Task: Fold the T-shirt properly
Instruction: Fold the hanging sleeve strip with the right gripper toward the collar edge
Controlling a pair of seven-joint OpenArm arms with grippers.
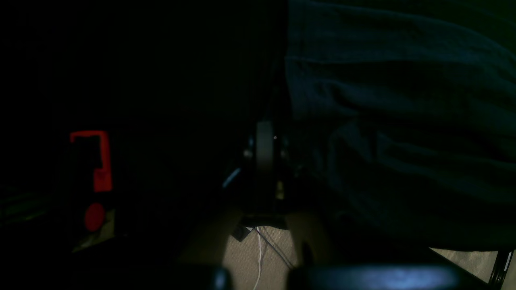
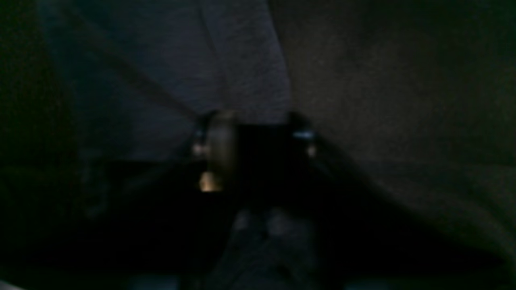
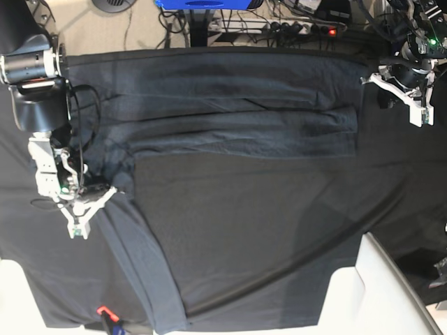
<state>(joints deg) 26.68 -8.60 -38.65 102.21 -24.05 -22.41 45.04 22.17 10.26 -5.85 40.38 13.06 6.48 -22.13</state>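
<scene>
Cloth covers pretty much the whole surface [image 3: 42, 293], and the T-shirt [image 3: 244, 125] lies spread across the middle and far part of it, folded into a long band along the far edge with one strip running down toward the near left. Right tool [image 3: 87, 206] sits at the near left with its jaws partly open, closing on the shirt's edge as far as I can make out. Left tool [image 3: 401, 91] is at the far right corner, jaws together right at the shirt's end, can't tell if it actually holds fabric.

base view looks straight down on the whole table [image 3: 209, 230]; both wrist views sit close against cloth
</scene>
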